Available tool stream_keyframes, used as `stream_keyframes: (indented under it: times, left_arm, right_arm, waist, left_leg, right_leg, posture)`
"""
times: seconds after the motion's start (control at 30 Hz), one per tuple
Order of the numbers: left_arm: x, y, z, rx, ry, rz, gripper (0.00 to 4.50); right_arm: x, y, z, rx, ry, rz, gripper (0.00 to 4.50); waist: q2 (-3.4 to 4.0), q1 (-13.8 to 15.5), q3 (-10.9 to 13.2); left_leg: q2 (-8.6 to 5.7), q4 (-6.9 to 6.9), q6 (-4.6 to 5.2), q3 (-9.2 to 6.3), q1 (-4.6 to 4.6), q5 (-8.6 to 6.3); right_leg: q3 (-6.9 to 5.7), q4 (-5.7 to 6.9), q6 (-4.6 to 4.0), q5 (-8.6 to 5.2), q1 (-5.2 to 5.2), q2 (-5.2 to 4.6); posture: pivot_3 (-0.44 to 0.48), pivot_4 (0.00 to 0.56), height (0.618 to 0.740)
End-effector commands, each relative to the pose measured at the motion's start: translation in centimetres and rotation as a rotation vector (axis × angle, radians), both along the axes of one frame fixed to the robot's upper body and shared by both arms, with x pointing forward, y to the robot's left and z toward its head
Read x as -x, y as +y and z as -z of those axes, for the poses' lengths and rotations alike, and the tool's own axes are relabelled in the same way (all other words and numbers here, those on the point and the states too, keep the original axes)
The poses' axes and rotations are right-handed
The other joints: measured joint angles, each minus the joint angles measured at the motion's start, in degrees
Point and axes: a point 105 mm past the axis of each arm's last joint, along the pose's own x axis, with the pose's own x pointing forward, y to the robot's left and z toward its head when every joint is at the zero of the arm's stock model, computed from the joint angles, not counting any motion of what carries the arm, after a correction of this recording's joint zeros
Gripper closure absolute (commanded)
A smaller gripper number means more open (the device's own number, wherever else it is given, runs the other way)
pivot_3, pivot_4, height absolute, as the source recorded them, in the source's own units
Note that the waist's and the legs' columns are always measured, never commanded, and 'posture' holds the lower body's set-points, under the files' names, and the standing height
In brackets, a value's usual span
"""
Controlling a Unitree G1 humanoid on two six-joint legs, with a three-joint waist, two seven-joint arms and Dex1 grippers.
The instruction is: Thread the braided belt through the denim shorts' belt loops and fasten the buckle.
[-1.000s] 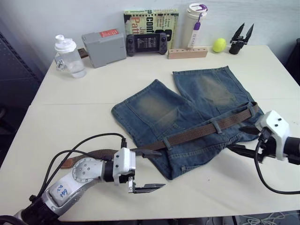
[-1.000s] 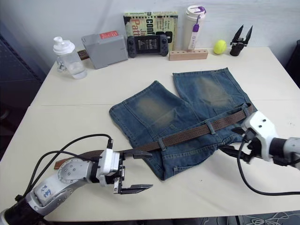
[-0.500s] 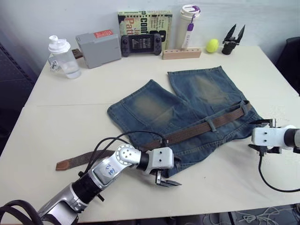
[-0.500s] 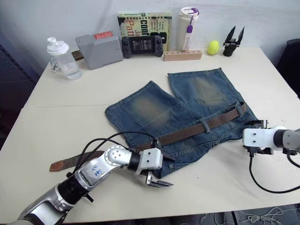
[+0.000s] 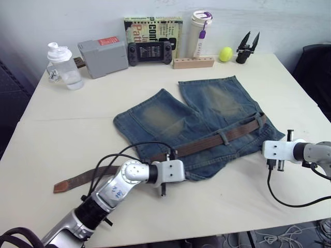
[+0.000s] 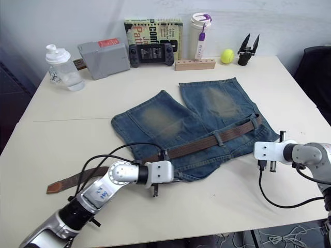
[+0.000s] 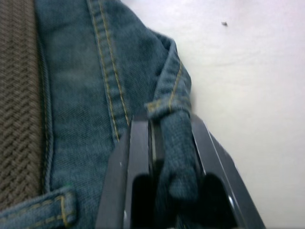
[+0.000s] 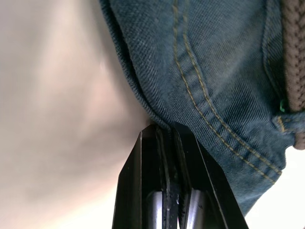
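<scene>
Here, the denim shorts lie flat in the middle of the counter, with the two legs pointing to the far side. The braided belt runs across the waist of the shorts, under one of the belt loops near the middle. One end of the belt sticks out past the shorts on the robot's left and lies on the bare counter. The buckle is too hard to make out.

The left gripper is at the near edge of the shorts, and its two fingers squeeze a fold of the blue cloth. The right gripper is at the right edge of the waist, and its fingers pinch the hem of the shorts tight.

At the far edge of the counter stand a clear shaker bottle, a grey box, a game controller, a book, a white tumbler, a wooden block, a yellow ball and a spare black gripper.
</scene>
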Motion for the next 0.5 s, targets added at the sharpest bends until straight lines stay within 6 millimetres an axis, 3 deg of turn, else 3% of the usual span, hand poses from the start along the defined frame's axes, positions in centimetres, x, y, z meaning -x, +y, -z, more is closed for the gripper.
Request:
stream_keyframes:
  times: [0.03, 0.3, 0.43, 0.5]
  left_arm:
    - [-3.6, 7.8, 2.0, -0.146, -0.038, -0.211, 4.29]
    - [-3.6, 15.4, 4.4, -0.289, 0.014, -0.144, 4.29]
    - [-3.6, 17.5, 4.8, -0.316, 0.033, -0.132, 4.29]
    - [-4.8, 18.8, 4.7, -0.35, -0.012, -0.187, 4.29]
  right_arm:
    - [1.5, 5.8, 0.2, -0.17, 0.077, -0.13, 4.5]
    - [2.9, 11.6, 0.2, -0.315, 0.107, -0.183, 4.5]
    - [2.9, 12.3, 0.8, -0.309, 0.102, -0.17, 4.5]
    - [2.4, 12.1, 0.8, -0.304, 0.084, -0.145, 4.5]
  waist:
    - [0.02, 0.0, 0.0]
    - [0.7, 0.1, -0.2]
    - [1.19, 0.0, -0.6]
    - [1.22, -0.1, -0.7]
  left_leg:
    - [0.06, -0.01, -0.05, -0.03, 0.01, 0.01]
    - [0.38, -0.02, -0.44, -0.07, 0.21, 0.01]
    - [0.31, -0.05, -0.45, 0.24, 0.17, 0.01]
    - [0.27, -0.14, -0.45, 0.45, 0.19, 0.01]
  right_leg:
    - [-0.03, 0.05, -0.08, -0.05, 0.0, 0.11]
    - [-0.01, 0.35, -0.44, -0.24, -0.1, 0.42]
    - [-0.15, 0.59, -0.45, -0.25, -0.58, 0.5]
    - [-0.08, 0.66, -0.51, -0.28, -0.56, 0.55]
  posture:
    - [0.0, 0.15, 0.726]
    - [0.0, 0.15, 0.726]
    - [0.0, 0.15, 0.726]
    - [0.0, 0.15, 0.726]
